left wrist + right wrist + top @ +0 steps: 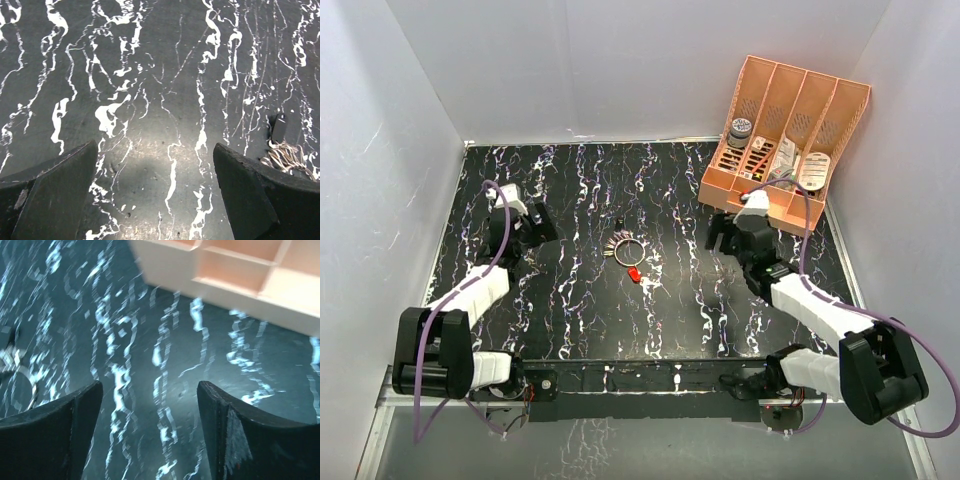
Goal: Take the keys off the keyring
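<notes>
The keyring [628,249], a thin silvery wire circle, lies on the black marbled table near the middle. A bunch of small grey keys [612,250] sits at its left side, and a small red piece [635,273] lies just below it. In the left wrist view the keys [287,156] show at the right edge, with a small dark piece [279,127] above them. In the right wrist view the ring [20,374] is a blur at the left edge. My left gripper [542,224] is open and empty, left of the keys. My right gripper [720,233] is open and empty, right of the ring.
An orange organiser [785,140] with several compartments holding small items stands at the back right, close behind my right gripper; its base shows in the right wrist view [235,275]. White walls close in the table on three sides.
</notes>
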